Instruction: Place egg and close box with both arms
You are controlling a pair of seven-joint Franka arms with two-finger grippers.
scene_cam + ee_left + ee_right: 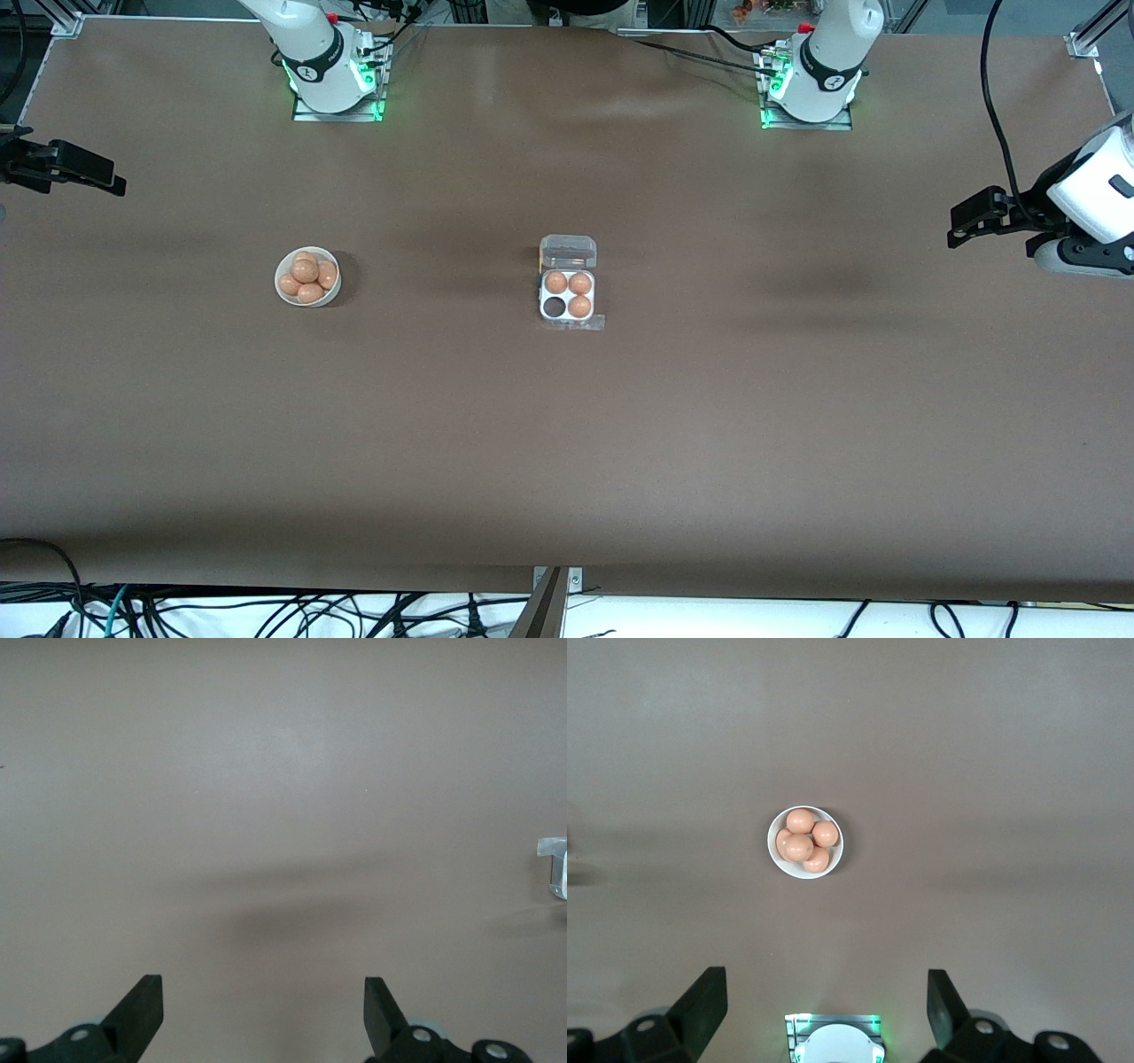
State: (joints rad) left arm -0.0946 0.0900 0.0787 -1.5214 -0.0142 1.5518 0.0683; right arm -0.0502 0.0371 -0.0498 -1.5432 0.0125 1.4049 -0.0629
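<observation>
Broadly, a wide brown table [567,425] fills the front view, its surface matte and unmarked apart from soft shadows. Silver frame corners are seen at its upper edges, and a tangle of black cables [266,611] runs along a pale strip below the edge nearest the camera.

Near the middle of the table the box [568,282] is found with its clear lid folded back, away from the camera. Three of its four cells are filled with eggs; the cell nearest the camera toward the right arm's end is seen dark and unfilled. Toward the right arm's end, well apart from the box, a white bowl [307,276] is set, in which a heap of orange-brown eggs [309,276] is held.

The left gripper [264,1005] is held over bare table at the left arm's end, fingers spread wide with nothing between them. The right gripper [827,1003] is held up over the table at the right arm's end, likewise spread and unloaded; the bowl and the green-lit base [833,1041] of its arm are caught in its wrist view.
</observation>
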